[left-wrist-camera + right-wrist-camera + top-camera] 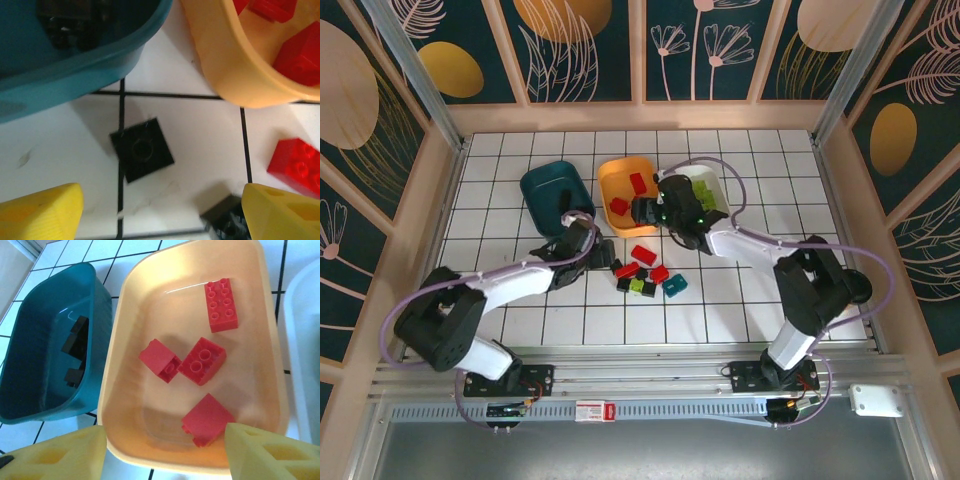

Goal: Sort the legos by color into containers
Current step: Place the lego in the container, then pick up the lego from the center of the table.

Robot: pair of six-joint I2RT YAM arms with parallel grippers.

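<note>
Top camera high, looking down on table, wrist cameras close, downward, sharing orange tub

Bright even light, soft close-up blur

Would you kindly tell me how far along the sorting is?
Done: four red bricks in the orange tub, black ones in the teal tub. In hand: nothing; the left jaws stand open over a black brick. Left: the red, black, green and teal pile on the table.
</note>
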